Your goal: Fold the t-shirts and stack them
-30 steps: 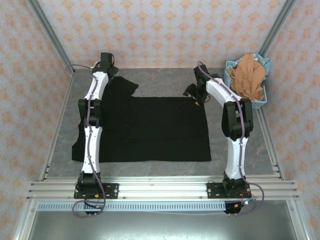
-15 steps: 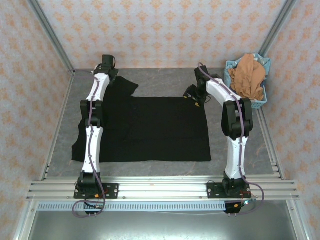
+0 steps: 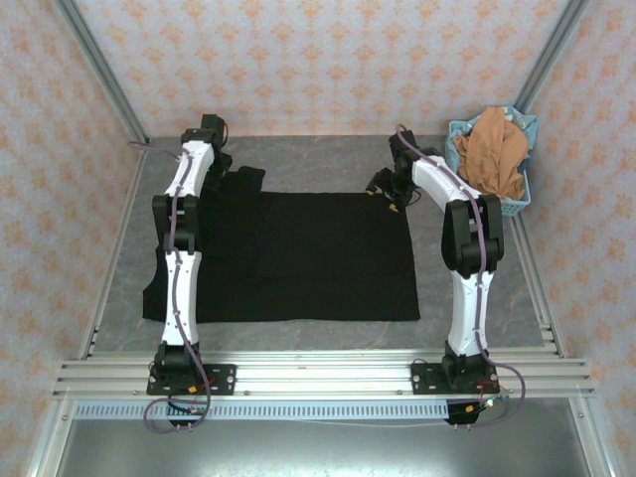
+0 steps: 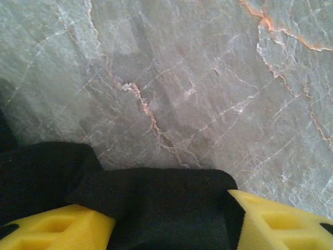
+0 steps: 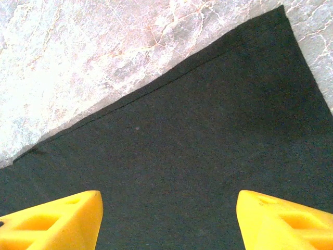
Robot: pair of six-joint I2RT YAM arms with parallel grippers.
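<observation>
The black t-shirt (image 3: 318, 258) lies spread flat mid-frame on the marble table (image 3: 124, 268), so its first fold seems to be in hand. At its upper right corner the right gripper (image 5: 167, 200) hovers with its jaws wide, holding nothing. At upper left the left gripper (image 4: 169, 205) straddles a bunched sleeve (image 4: 156, 190); I cannot tell whether it is clamped. The next move probably calls for pinching both far corners. The orange-brown t-shirt (image 3: 492, 149) waits in the blue basket (image 3: 519, 207), upper right.
</observation>
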